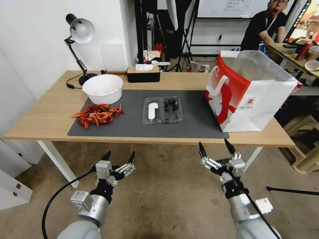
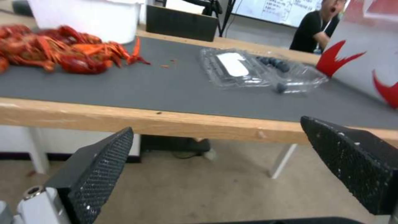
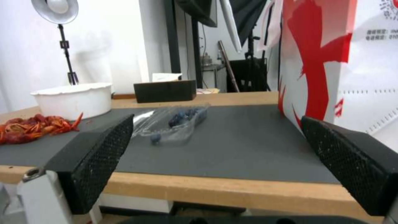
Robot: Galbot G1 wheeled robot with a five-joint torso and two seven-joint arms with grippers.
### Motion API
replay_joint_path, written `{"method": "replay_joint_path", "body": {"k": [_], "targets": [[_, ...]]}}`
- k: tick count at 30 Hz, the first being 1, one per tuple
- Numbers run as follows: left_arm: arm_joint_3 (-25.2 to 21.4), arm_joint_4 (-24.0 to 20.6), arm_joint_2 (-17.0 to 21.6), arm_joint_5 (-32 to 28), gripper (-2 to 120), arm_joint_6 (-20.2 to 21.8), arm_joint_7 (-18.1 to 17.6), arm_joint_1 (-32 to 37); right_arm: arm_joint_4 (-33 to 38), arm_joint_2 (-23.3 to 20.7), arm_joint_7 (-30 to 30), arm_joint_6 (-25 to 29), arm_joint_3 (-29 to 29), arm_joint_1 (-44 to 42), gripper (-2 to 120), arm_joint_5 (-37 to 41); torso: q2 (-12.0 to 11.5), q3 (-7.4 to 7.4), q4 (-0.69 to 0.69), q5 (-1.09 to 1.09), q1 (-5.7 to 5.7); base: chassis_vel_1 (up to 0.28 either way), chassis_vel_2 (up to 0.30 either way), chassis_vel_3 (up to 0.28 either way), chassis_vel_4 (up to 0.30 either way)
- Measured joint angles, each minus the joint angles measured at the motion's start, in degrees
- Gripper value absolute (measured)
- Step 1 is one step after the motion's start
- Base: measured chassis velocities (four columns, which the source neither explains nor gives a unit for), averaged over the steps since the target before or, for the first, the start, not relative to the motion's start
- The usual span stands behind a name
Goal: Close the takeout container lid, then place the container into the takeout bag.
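Observation:
The container (image 1: 162, 110) lies open and flat on the grey mat (image 1: 133, 121), in the middle of the table. Its lid (image 1: 152, 111) is the left half and bears a white oblong piece. The right half (image 1: 173, 109) holds dark blue berries. The takeout bag (image 1: 249, 91), white with red panels, stands open at the table's right end. My left gripper (image 1: 120, 154) and right gripper (image 1: 214, 144) are held open just in front of the table's front edge, both empty. The left wrist view shows the container (image 2: 259, 70) and bag (image 2: 365, 53) beyond my left gripper (image 2: 215, 124). The right wrist view shows the container (image 3: 176, 123) and bag (image 3: 331, 62).
A big white bowl (image 1: 102, 89) and a pile of red crayfish (image 1: 97, 115) sit on the mat's left side. A black tissue box (image 1: 143, 74) and a desk lamp (image 1: 79, 33) stand at the back. The wooden table (image 1: 50, 113) has its front edge just ahead of both grippers.

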Motion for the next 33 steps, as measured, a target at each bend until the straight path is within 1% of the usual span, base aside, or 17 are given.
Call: {"method": "replay_joint_path", "body": {"k": [2,3,4,6,7,8,10,11,12,13,14,15,17,22,23,27,33], "targets": [[1.3,0.26,0.88,-5.02,100,1.3,-1.76,-2.23,0.5,0.09,-0.19,-0.23,0.15,-0.42,100,0.01,0.0,0.0,0.01,0.0,0.0,0.0,0.0,0.0,0.0],[1.3,0.26,0.88,-5.02,100,1.3,-1.76,-2.23,0.5,0.09,-0.19,-0.23,0.15,-0.42,100,0.01,0.0,0.0,0.01,0.0,0.0,0.0,0.0,0.0,0.0],[2.24,0.4,1.58,-8.64,100,2.22,-3.42,-4.29,0.74,-0.02,-0.29,-0.5,0.24,-0.61,100,0.09,0.0,0.01,0.0,0.0,0.0,0.0,0.0,0.0,0.0],[2.91,0.17,2.49,-16.65,100,3.96,-6.19,-7.54,0.78,-0.86,-0.33,-1.31,-0.08,-0.07,100,0.51,0.0,0.01,-0.08,-0.03,0.01,0.0,0.0,0.0,0.0],[2.91,0.17,2.49,-16.65,100,3.96,-6.19,-7.54,0.78,-0.86,-0.33,-1.31,-0.08,-0.07,100,0.51,0.0,0.01,-0.08,-0.03,0.01,0.0,0.0,0.0,0.0],[2.8,-0.28,2.62,-20.08,100,4.43,-7.13,-8.35,0.53,-1.62,-0.33,-1.81,-0.75,1.0,100,0.92,0.0,0.01,-0.07,-0.02,0.01,0.0,0.0,0.0,0.0],[2.4,-1.55,2.9,-28.26,100,5.05,-9.99,-10.09,-0.11,-3.32,-0.38,-3.01,-2.31,3.43,100,1.75,-0.01,0.01,0.09,0.07,0.01,0.0,0.0,0.0,0.0],[2.4,-1.55,2.9,-28.26,100,5.05,-9.99,-10.09,-0.11,-3.32,-0.38,-3.01,-2.31,3.43,100,1.75,-0.01,0.01,0.09,0.07,0.01,0.0,0.0,0.0,0.0],[2.73,-1.67,3.44,-33.0,100,5.99,-11.94,-12.02,-0.07,-3.71,-0.42,-3.26,-2.47,3.59,100,1.97,-0.01,0.01,0.06,0.06,0.01,0.0,0.0,0.0,0.0],[4.0,-1.14,4.27,-39.27,100,6.98,-14.41,-15.51,0.32,-3.9,-0.64,-3.52,-2.36,3.1,100,2.15,-0.01,0.01,0.01,-0.03,0.0,0.0,0.0,0.0,0.0],[5.46,0.0,4.93,-44.2,100,7.51,-16.55,-18.38,0.8,-3.88,-0.94,-3.62,-2.03,2.41,100,2.19,-0.01,0.01,-0.04,0.01,0.01,0.0,0.0,0.0,0.0],[5.46,0.0,4.93,-44.2,100,7.51,-16.55,-18.38,0.8,-3.88,-0.94,-3.62,-2.03,2.41,100,2.19,-0.01,0.01,-0.04,0.01,0.01,0.0,0.0,0.0,0.0],[7.97,2.88,5.61,-50.09,100,7.6,-19.17,-22.44,1.33,-3.64,-1.38,-3.63,-1.42,1.43,100,2.19,-0.01,0.01,-0.03,0.0,0.01,0.0,0.0,0.0,0.0],[12.19,7.82,5.8,-54.92,100,6.39,-21.45,-28.13,2.0,-2.93,-1.77,-3.62,-0.64,-0.19,100,1.69,-0.01,0.01,-0.01,0.01,0.02,0.0,0.0,0.0,0.0],[12.19,7.82,5.8,-54.92,100,6.39,-21.45,-28.13,2.0,-2.93,-1.77,-3.62,-0.64,-0.19,100,1.69,-0.01,0.01,-0.01,0.01,0.02,0.0,0.0,0.0,0.0],[16.56,12.09,4.56,-55.62,100,5.29,-23.56,-34.64,2.42,-2.24,-1.92,-3.58,-0.09,-1.49,100,0.85,-0.01,0.01,-0.01,0.0,0.02,0.0,0.0,0.0,0.0],[19.89,15.01,3.31,-55.78,100,5.18,-25.93,-39.61,2.55,-1.68,-1.98,-3.46,0.25,-2.31,100,-0.2,-0.01,0.01,-0.01,0.01,0.02,0.0,0.0,0.0,0.0]]}}
